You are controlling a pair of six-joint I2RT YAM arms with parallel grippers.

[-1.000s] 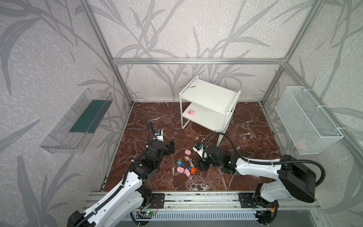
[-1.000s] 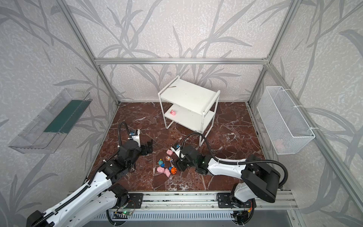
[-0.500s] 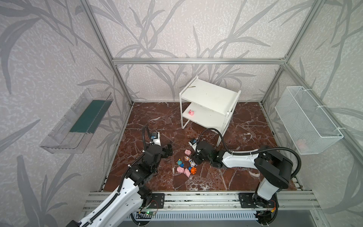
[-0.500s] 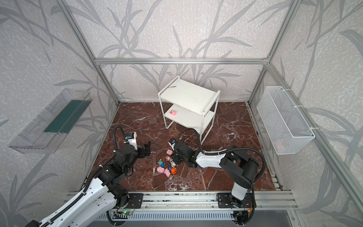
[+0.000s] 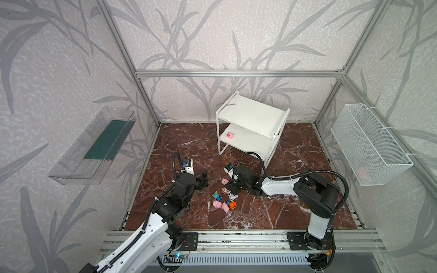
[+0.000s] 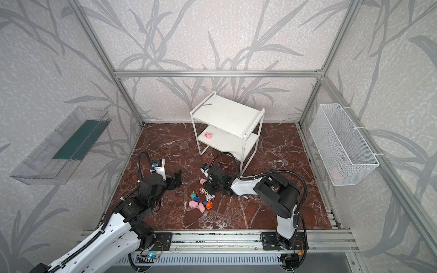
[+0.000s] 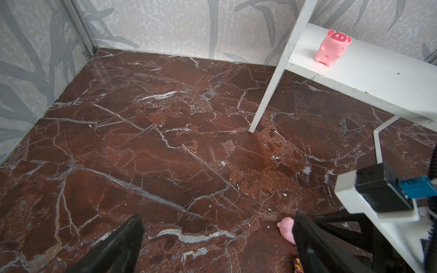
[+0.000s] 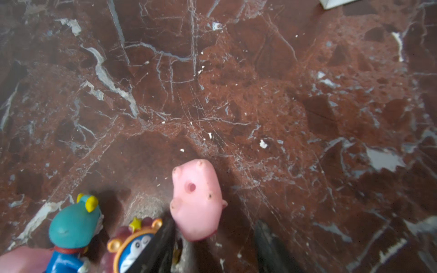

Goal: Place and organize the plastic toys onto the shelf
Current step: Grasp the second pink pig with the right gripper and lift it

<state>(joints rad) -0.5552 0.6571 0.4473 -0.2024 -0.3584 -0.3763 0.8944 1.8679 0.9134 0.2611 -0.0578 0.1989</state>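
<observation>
Pig lies partly between parted tips of right pincer.

A robotics lab cell: aluminium frame, leaf-print wall panels, marble-look floor, arm-mounting base rail.

4 pink pigs, 4 blue figurines, 1 shelf.

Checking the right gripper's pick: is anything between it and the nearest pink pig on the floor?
Nothing visible. The pig lies partly between the parted fingers of the right gripper; the brown-maned figurine sits outside one finger.
</observation>
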